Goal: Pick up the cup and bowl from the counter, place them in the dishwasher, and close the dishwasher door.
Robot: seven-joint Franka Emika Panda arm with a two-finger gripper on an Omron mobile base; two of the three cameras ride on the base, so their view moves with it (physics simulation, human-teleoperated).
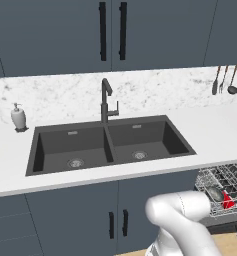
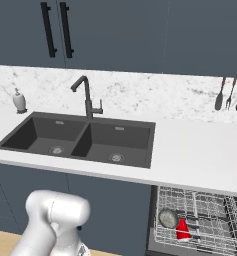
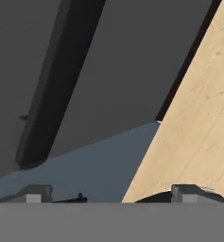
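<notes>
The red cup [image 1: 228, 201] [image 2: 183, 230] lies in the pulled-out wire rack of the dishwasher [image 1: 225, 177] [image 2: 210, 212], right beside the dark grey bowl [image 1: 214, 193] [image 2: 168, 218]. The white counter [image 1: 215, 135] [image 2: 200, 150] carries neither of them. My arm bends down low in front of the cabinets. In the hand view my gripper [image 3: 112, 194] is open, its fingertips [image 3: 38, 193] set wide apart with nothing between them. It faces a flat dark grey panel [image 3: 132, 61] crossed by a darker bar; it looks like the dishwasher door, though I cannot tell for sure.
A dark double sink [image 1: 110, 145] with a tall faucet [image 1: 106, 100] is set in the counter. A white soap bottle [image 1: 18, 117] stands at its left. Utensils [image 1: 230, 80] hang on the back wall at right. Wood floor [image 3: 198, 118] lies beside the panel.
</notes>
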